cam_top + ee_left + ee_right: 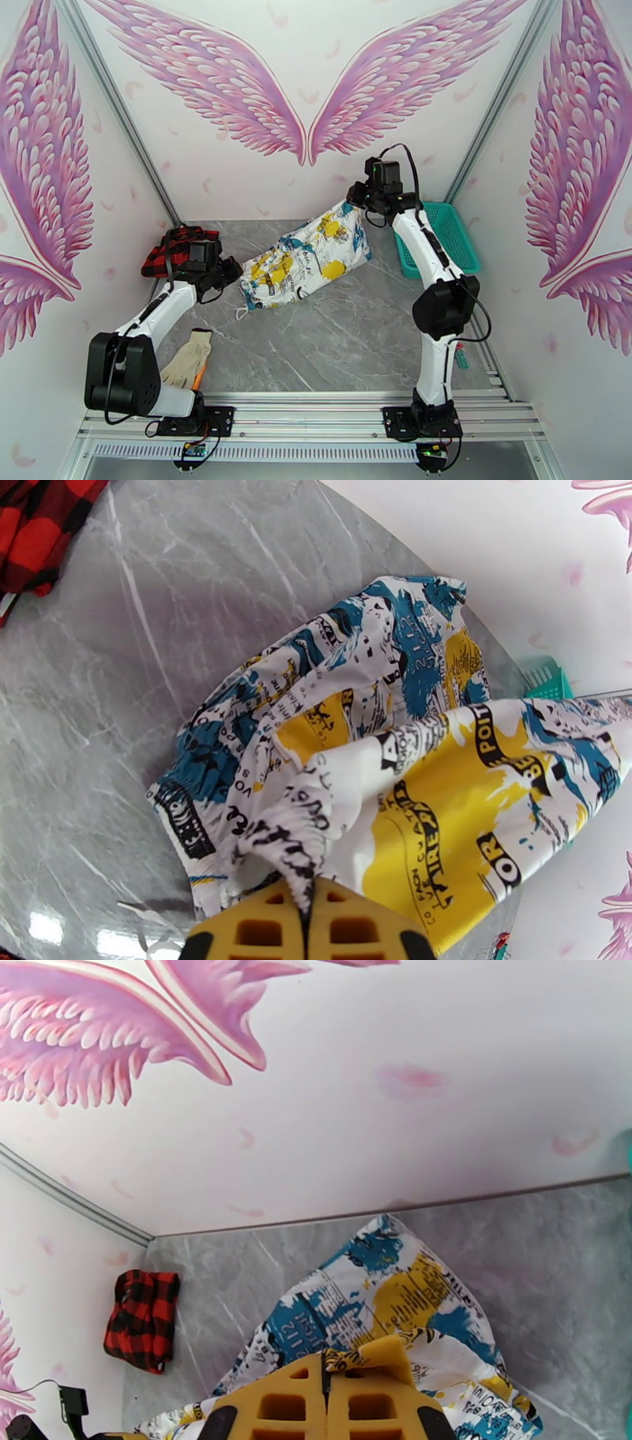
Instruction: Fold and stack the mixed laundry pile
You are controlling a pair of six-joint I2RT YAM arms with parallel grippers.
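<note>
Marble table (355, 347), printed garment (308, 256) pinched in both jaws

One grey marble tabletop (355, 331) carries two garments: one red-and-black checked shirt (170, 249) and one white garment (308, 256) printed in blue, yellow and teal. There is also one beige glove (188, 359) and one teal mesh basket (454, 229). Two white-and-black robot arms: one left arm (158, 312), one right arm (430, 253).
</note>
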